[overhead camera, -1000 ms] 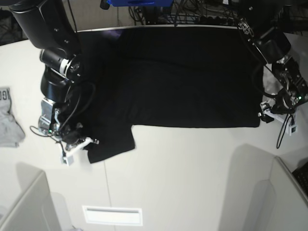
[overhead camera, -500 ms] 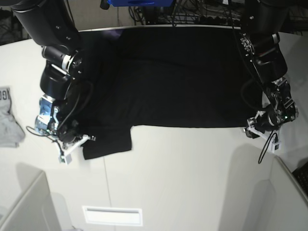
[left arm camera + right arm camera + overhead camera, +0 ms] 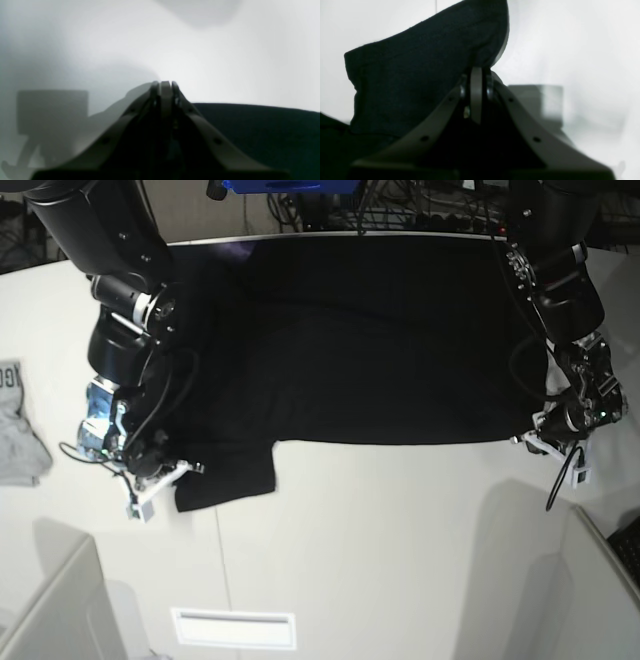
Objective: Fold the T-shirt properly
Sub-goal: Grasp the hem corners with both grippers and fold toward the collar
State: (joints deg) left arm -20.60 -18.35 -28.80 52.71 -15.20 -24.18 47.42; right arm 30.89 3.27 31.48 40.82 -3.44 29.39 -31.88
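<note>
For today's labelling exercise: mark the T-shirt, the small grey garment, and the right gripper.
T-shirt point(image 3: 380, 350), base view, middle of the black body.
small grey garment point(image 3: 15, 430), base view, its crumpled middle.
right gripper point(image 3: 476, 72), right wrist view, closed fingertips pinching the sleeve.

White table point(image 3: 400, 530), grey partitions point(image 3: 55, 610)

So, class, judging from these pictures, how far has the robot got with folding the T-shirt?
Barely begun. Done: the black T-shirt lies spread almost flat on the white table. In hand: the right hand is shut on the sleeve edge; the left hand is closing on the hem corner. Left: every fold, sleeves and body. A grey garment lies apart.
</note>
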